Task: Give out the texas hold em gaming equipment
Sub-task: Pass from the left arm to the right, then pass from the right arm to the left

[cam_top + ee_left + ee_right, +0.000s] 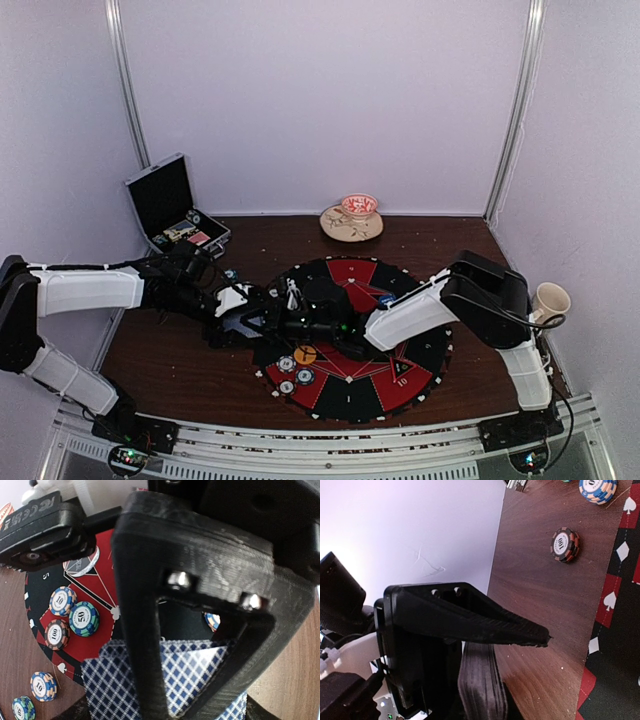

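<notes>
Both grippers meet over the left rim of the round red-and-black mat [392,385]. A fanned stack of playing cards [200,672] with blue diamond backs lies across the bottom of the left wrist view. The right gripper's black finger [145,630] crosses over them. My left gripper [250,318] stands open around the cards. In the right wrist view the stack [480,685] shows edge-on under the upper finger [485,622], with the right gripper [305,325] shut on it. Poker chips [83,619] sit on the mat, with others [43,686] on the wood. An orange disc [305,354] lies among them.
An open black silver-edged case [172,205] stands at the back left. A cup on a saucer [352,218] sits at the back centre, and a mug [548,300] at the right edge. Several chips [565,545] lie on the brown tabletop. White walls enclose the table.
</notes>
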### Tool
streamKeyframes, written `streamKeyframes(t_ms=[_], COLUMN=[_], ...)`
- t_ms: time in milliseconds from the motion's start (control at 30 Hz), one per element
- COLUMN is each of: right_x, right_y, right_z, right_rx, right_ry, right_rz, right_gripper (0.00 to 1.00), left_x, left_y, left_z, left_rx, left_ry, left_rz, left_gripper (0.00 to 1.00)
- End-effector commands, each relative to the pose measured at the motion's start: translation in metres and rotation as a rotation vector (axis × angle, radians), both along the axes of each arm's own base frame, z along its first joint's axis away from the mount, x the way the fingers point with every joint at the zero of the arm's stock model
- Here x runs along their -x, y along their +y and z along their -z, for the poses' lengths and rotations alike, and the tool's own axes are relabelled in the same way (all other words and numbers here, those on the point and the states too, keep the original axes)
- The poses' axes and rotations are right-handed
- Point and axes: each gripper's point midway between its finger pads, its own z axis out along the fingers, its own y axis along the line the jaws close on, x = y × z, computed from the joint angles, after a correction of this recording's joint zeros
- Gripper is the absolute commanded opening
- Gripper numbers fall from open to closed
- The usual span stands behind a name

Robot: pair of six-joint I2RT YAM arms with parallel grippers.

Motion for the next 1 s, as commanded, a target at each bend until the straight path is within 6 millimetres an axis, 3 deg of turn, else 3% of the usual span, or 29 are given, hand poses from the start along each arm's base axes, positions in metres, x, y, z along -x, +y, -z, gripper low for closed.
streamKeyframes(t_ms=[0,133,267,633,967], right_x=[0.0,0.0,0.0,0.0,-0.003], right_y=[-0.003,-0.005,-0.005,-0.003,-0.004], right_z=[-0.009,-0.013,-0.014,-0.007,0.0], right_rx=[-0.055,-0.095,-0.109,-0.109,-0.081], right_ry=[-0.008,0.003,0.007,0.014,0.007], right_rz=[-0.009,-0.005,-0.003,-0.006,0.009], right_gripper=[0.07,0.04,0.02,0.02,0.02], left_x=[-0.001,0.005,0.006,0.009,0.009], left_y=[-0.006,-0.008,-0.01,-0.012,-0.012], left_z=[-0.012,-0.017,-0.018,-0.014,-0.016], left_rx=[0.037,0.064,0.07,0.077,0.082], left_ry=[-0.025,-0.033,-0.022,0.029,0.038], left_rz=[0.014,0.048,0.056,0.078,0.08], left_gripper=[0.8,0.87,0.89,0.76,0.76])
